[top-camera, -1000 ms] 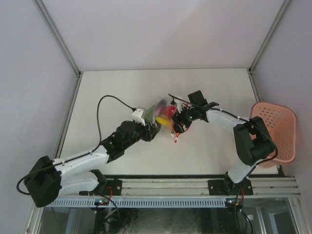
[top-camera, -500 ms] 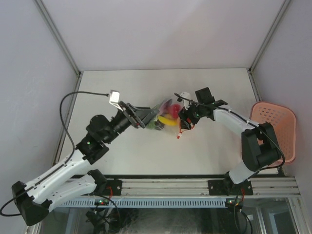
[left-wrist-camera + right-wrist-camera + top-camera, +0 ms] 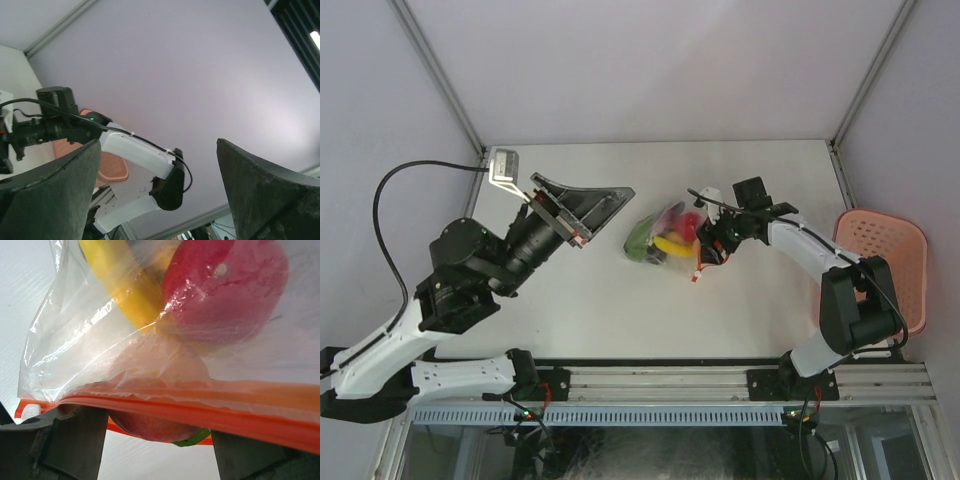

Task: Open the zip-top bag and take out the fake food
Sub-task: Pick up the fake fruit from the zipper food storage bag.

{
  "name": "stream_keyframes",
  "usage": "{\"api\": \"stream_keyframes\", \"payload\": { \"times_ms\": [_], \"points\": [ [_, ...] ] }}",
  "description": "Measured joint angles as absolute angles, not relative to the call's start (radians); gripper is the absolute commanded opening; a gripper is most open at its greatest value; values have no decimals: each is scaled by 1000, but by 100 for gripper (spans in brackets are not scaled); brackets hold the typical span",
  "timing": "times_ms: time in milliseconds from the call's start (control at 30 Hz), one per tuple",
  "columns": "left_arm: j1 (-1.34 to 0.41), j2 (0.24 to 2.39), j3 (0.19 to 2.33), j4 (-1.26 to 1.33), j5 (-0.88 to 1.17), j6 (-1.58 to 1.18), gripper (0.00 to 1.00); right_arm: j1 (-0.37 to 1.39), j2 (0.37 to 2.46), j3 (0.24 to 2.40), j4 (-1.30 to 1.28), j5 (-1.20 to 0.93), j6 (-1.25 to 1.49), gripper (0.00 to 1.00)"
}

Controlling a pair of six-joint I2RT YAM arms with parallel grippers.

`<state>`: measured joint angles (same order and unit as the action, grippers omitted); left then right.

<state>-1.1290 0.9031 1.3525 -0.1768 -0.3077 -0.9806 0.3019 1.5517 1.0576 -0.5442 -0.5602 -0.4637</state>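
Bag (image 3: 660,238) lies about mid-table, slightly right of centre, food (image 3: 672,232) bunched inside it. Nothing is out yet.

Right gripper (image 3: 708,245) is at the bag's right end. In the wrist view the zip strip (image 3: 200,412) runs across both fingers (image 3: 70,440), which stand partly apart. A red piece (image 3: 150,427) sits in the gap, with a second run of strip below it. The jaws pinch the bag's edge with that red piece between them.

Left gripper (image 3: 608,213) is high over the table's left half, jaws spread fully, holding nothing. Its camera sees only wall, the right arm and the basket (image 3: 885,265) at the left side.

Step in hand, as I judge it: the left arm resets for a fresh grab on the mouth.
- Keep the right arm put; it anchors that end.
- Bring the left in low along the table, towards the strip, not the bulging belly.
- Take one layer of the lip only. Both layers pinched would hold the seal shut.
- Pull sideways away from the right gripper rather than up, so the film neither slips nor tips.

Against the earlier views: the left was at the bag's left side, closing on the film. It has since let go, swung back and up, and opened wide. The bag has sagged flatter and shifted slightly right, and the right gripper has moved right too.
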Motion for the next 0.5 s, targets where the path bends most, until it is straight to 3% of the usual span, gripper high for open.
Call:
{"api": "stream_keyframes", "payload": {
  "times_ms": [500],
  "points": [
    [-1142,926,1354,-264,-414,-1045,100,265,1510,1058,-569,-505,-502,13]
  ]
}}
